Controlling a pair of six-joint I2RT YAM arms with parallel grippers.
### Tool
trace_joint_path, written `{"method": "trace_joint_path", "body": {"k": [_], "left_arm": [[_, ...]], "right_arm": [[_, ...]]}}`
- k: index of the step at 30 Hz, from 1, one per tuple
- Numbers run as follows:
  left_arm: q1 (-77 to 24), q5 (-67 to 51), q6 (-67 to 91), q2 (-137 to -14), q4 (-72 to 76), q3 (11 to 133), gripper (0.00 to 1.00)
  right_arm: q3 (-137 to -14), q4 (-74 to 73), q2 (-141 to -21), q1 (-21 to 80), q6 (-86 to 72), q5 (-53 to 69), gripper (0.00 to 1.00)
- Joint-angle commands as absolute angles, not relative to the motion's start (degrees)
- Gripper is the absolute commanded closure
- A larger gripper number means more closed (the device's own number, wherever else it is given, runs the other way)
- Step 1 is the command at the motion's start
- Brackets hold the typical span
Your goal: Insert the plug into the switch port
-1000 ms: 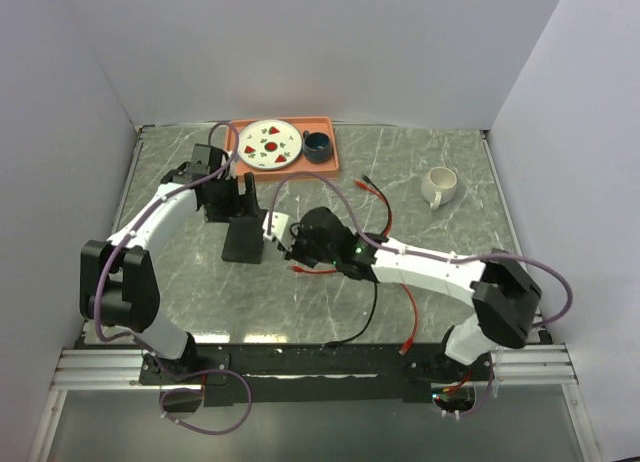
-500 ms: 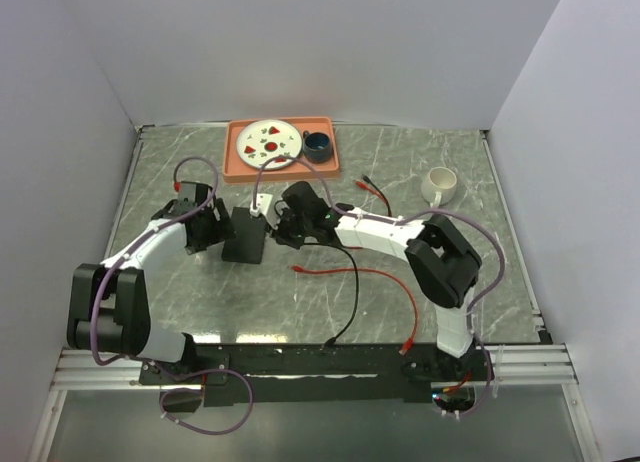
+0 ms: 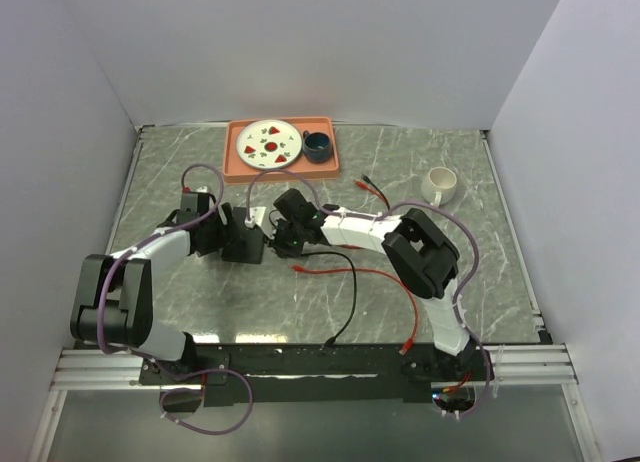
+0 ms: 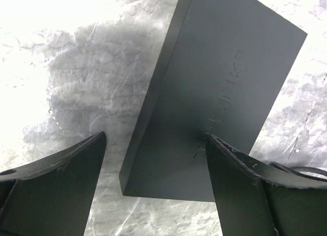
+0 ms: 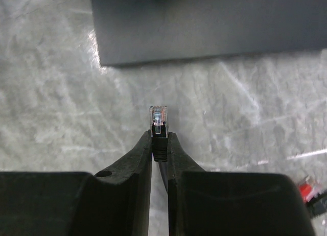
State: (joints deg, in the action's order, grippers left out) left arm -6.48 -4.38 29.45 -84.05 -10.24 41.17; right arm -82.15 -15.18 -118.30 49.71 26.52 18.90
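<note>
Faint raised lettering (image 4: 225,100) along the matte top of the switch (image 3: 243,246), too dim to read with any certainty. Flat black slab, lying on the marbled desk (image 3: 170,172) left of centre, between the two arms.

Left pincer (image 4: 153,144) spread wide, held low over the near end of the switch. One finger over bare desk, the other overlapping the slab's top in the wrist view. Contact there cannot be told.

Right pincer (image 5: 159,144) pressed together, pinching the plug (image 5: 159,117). Clear connector on a black boot, poking out past the fingertips. Aimed at the dark side wall of the switch near one corner, apart from it, with only a strip of bare desk between.

Around: orange tray (image 3: 331,168) at the far edge, carrying a white plate (image 3: 270,144) printed with red fruit and a dark blue cup (image 3: 317,145) just beside it. White mug (image 3: 438,186) upright at the far right, well apart. Red cable (image 3: 345,272) loose on the desk just nearside of the right pincer, ending in a red connector (image 3: 298,268). Black cable (image 3: 353,300) trailing toward the near edge. Second red cable (image 3: 378,194) lying between the right arm and the mug.
</note>
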Motion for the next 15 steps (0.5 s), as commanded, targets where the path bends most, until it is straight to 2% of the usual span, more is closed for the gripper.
{"method": "trace_joint_path", "body": {"k": [1,15], "left_arm": [[-6.15,-7.2,27.69,-84.37,-6.59,42.54,0.17],[-5.45,-11.51,28.39,-86.13,-5.27,42.54,0.2]], "right_arm": [[-84.9,-14.59,-118.74,51.32,26.55,18.54,1.0],[-90.0,-16.08,-122.34,53.88,26.63,16.62,1.0]]}}
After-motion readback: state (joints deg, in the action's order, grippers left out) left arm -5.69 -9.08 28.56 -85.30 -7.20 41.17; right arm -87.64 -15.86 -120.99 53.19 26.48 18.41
